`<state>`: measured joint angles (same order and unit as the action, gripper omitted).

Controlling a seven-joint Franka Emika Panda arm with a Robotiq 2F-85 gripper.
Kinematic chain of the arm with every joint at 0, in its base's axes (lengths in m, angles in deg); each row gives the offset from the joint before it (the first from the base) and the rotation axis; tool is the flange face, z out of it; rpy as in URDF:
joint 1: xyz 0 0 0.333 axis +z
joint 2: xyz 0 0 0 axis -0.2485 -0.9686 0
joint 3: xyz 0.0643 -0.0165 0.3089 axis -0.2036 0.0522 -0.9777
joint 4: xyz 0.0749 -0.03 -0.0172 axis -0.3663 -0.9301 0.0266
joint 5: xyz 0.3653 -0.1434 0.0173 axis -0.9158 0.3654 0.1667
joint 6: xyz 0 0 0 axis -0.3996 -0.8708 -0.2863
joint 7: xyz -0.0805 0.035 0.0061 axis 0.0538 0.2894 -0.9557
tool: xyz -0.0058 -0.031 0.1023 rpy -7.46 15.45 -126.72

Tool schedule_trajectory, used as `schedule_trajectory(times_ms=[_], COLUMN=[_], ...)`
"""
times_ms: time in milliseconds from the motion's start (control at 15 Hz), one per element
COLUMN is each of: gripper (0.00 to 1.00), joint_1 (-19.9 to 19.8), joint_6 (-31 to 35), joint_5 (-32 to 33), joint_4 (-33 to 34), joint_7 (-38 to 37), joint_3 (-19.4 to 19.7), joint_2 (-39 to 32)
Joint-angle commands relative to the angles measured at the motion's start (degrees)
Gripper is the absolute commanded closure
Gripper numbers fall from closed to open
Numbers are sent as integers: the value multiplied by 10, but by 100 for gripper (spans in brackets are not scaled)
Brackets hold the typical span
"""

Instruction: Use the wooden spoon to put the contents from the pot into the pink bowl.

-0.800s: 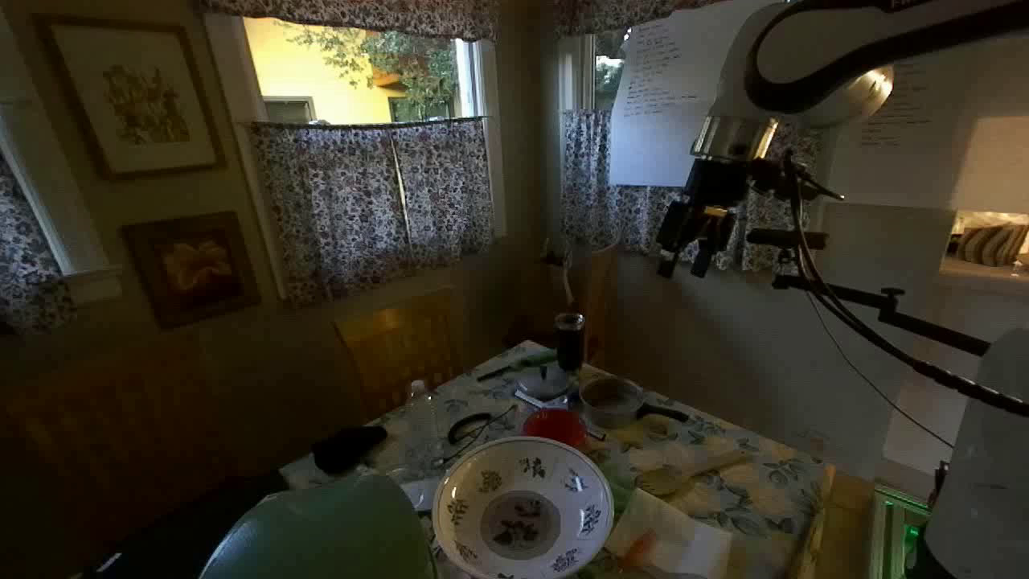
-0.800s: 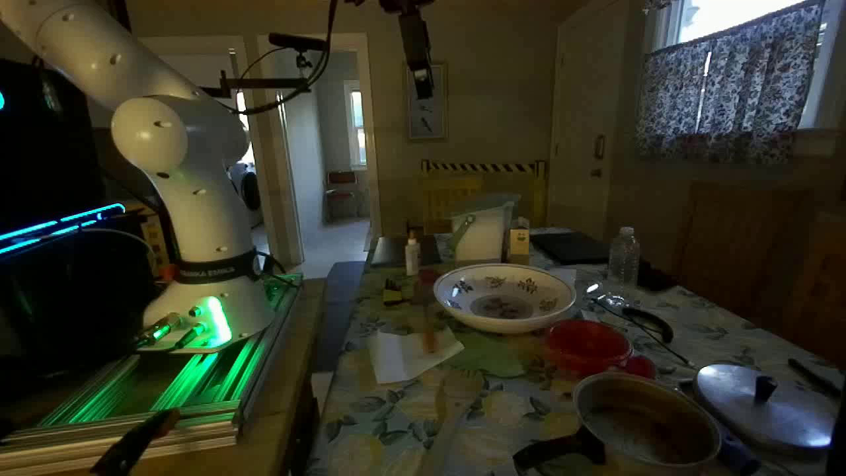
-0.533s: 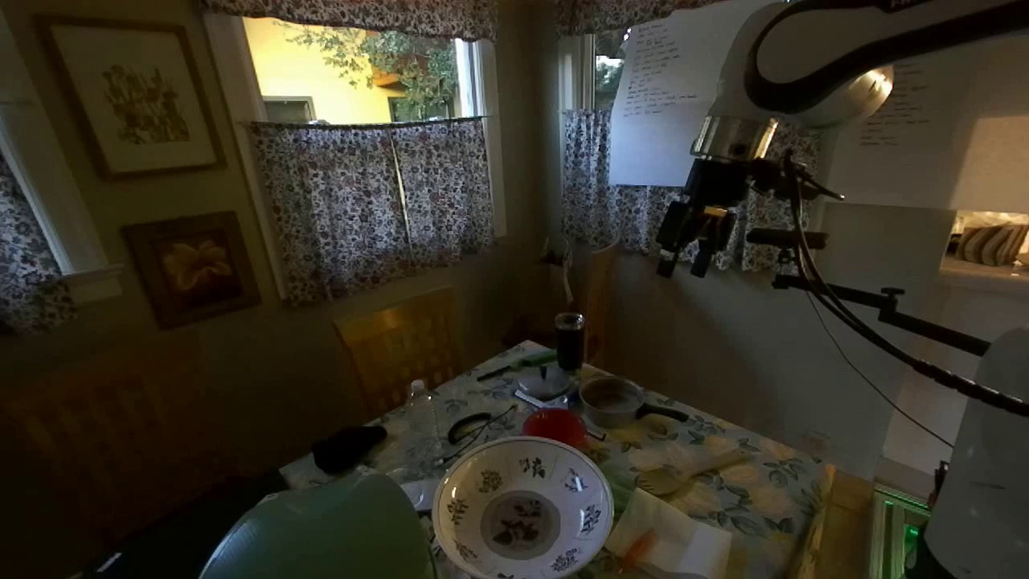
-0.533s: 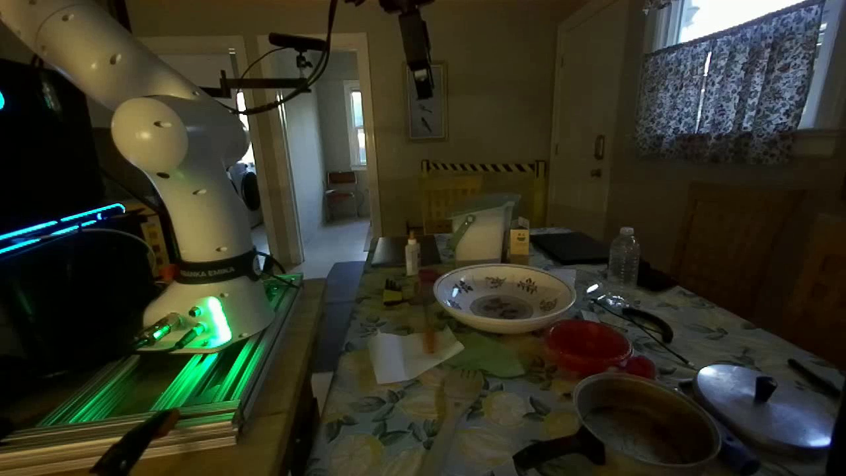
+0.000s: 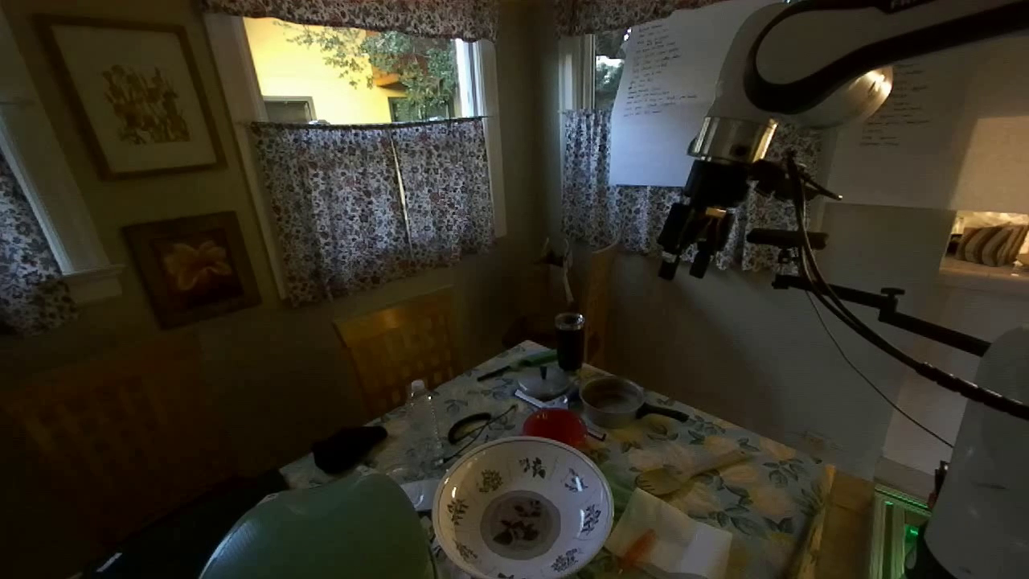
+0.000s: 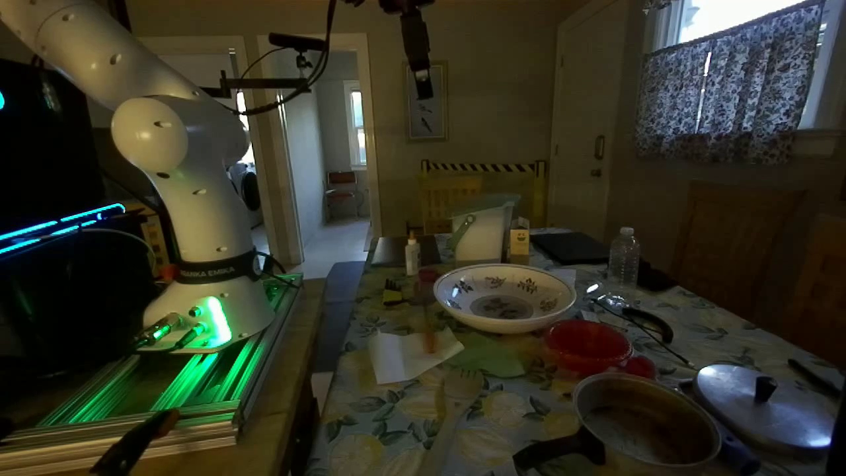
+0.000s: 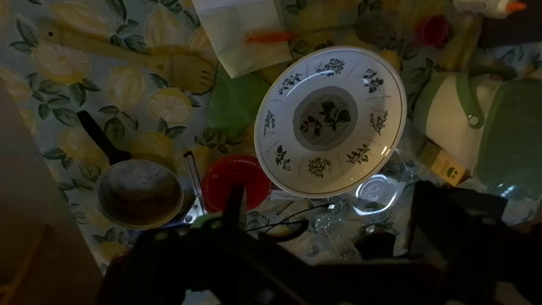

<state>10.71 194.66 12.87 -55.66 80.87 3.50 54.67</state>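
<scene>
Wooden spoon (image 7: 156,63) down on the tablecloth (image 6: 370,449), gripper (image 5: 683,269) up high and well apart from it: from where I stand, that gap is the first thing to close. The jaws stand wide apart with nothing between them, so I take the job to be at its very start, the reach for the spoon.

Looking down the wrist view, the spoon lies toward the upper left, outside the span of the jaws, so going straight ahead would likely miss it. Its long axis runs mostly sideways across that view, dipping toward the slotted head, which ends just beside a sheet of paper (image 7: 230,25) and points toward the white bowl (image 6: 502,322). The handle's end points away from them. The jaws part along much the same sideways line, so I'd guess they would close along the handle, not across it. A shift over and a good turn seem called for before coming down.

Past the spoon, the pot (image 5: 611,420) sits with its black handle aimed roughly at the spoon's handle. Something brown shows inside; I can't tell what. Next comes the pink bowl (image 6: 575,360), between the pot and the white bowl, near both.
</scene>
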Motion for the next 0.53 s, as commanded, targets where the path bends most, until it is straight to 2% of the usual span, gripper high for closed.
schedule_trajectory(times_ms=[0, 267, 467], gripper=[0, 0, 0], joint_1=[7, 7, 3], joint_6=[-21, -17, 10], joint_5=[17, 54, 104], joint_4=[-23, -60, -86], joint_7=[117, 266, 374], joint_3=[23, 70, 105], joint_2=[5, -1, -16])
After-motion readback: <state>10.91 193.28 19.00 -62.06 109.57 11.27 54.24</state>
